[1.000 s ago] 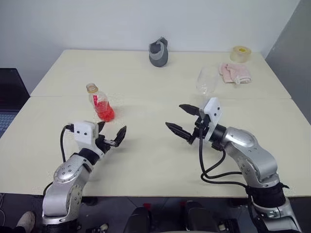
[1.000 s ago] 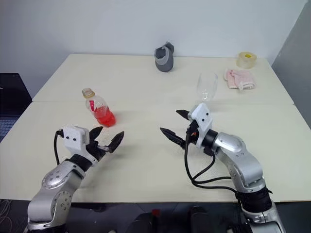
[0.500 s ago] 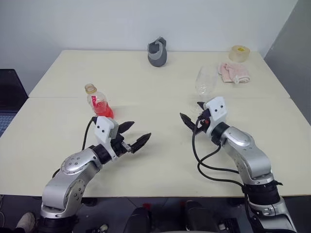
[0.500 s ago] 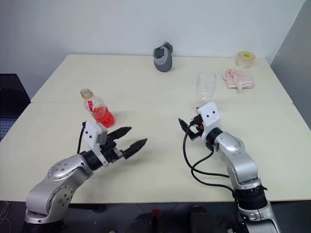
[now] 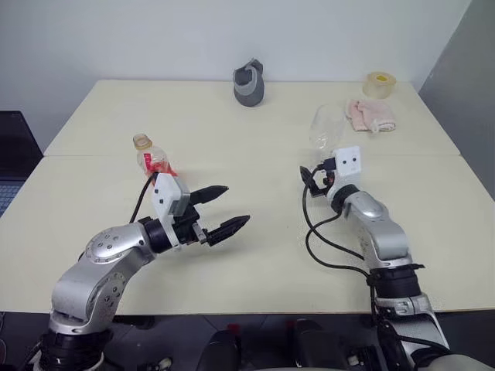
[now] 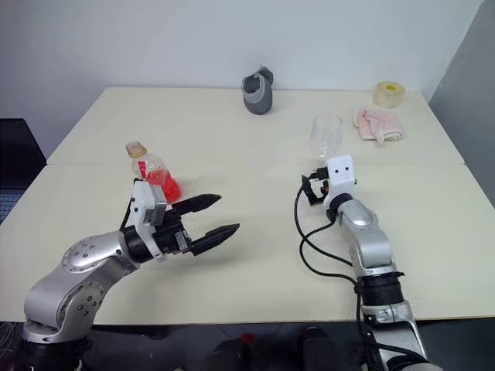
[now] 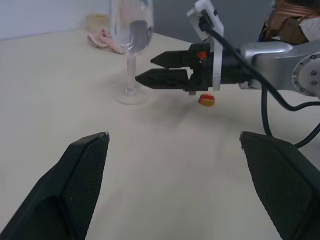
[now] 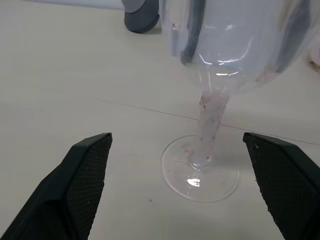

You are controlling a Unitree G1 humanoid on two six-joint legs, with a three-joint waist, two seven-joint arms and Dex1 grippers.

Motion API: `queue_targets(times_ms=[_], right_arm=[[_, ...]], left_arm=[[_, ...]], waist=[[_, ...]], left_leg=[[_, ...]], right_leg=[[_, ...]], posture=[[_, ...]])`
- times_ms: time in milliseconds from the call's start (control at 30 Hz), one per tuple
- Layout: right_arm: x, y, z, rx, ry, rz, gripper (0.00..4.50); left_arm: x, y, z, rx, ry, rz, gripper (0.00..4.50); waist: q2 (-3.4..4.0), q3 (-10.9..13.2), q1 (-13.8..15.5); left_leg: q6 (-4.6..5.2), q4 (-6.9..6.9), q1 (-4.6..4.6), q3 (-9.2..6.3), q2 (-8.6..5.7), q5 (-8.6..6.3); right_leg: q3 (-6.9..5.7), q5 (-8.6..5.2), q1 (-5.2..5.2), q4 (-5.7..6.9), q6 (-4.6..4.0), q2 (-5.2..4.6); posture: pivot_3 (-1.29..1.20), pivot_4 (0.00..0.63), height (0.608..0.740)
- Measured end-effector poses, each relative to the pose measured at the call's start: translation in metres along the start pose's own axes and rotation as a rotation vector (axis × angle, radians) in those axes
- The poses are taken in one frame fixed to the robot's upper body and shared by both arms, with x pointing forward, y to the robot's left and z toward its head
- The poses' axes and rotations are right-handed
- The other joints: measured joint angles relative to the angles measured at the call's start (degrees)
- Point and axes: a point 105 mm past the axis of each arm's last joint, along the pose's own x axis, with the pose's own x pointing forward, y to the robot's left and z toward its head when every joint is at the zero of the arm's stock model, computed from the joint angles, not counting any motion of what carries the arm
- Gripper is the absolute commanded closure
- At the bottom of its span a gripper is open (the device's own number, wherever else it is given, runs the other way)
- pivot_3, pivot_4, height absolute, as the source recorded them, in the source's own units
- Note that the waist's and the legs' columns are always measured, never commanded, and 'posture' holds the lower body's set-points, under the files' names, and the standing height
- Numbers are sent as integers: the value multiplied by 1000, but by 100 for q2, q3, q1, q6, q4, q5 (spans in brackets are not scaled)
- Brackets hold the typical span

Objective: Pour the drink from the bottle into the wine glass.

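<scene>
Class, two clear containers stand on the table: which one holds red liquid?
The small clear plastic bottle with the yellowish cap; the tall stemmed wine glass is empty.

The counter (image 5: 232, 124) is matt, smooth cream laminate. The wine glass (image 8: 215, 75) is clear glossy glass, its stem smudged. The bottle (image 5: 155, 161) is clear shiny plastic. At upper right of the frame lies a soft pink cloth (image 5: 373, 114). The tool fingers (image 7: 75, 185) are matt, finely textured black.
</scene>
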Motion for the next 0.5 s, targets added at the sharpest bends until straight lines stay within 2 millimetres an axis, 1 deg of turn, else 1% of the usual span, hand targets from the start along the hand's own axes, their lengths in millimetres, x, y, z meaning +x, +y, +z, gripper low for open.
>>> queue_targets(times_ms=[100,200,500], right_arm=[[10,-4,-6,19,15,-42,0],[18,-7,-10,22,21,-64,0],[31,-12,-9,11,-5,-92,0]], left_arm=[[1,6,-1,-4,-4,18,8],[3,7,0,1,-9,23,8],[3,9,-1,4,-5,30,8]], waist=[[0,0,-1],[0,0,-5],[1,0,-18]], left_leg=[[-1,0,0,1,0,1],[-3,0,0,3,1,2],[-3,0,0,3,2,2]], right_leg=[[0,0,0,0,0,0],[2,0,-1,0,0,0],[3,0,-1,1,0,0]], posture=[[0,150,740],[0,150,740],[0,150,740]])
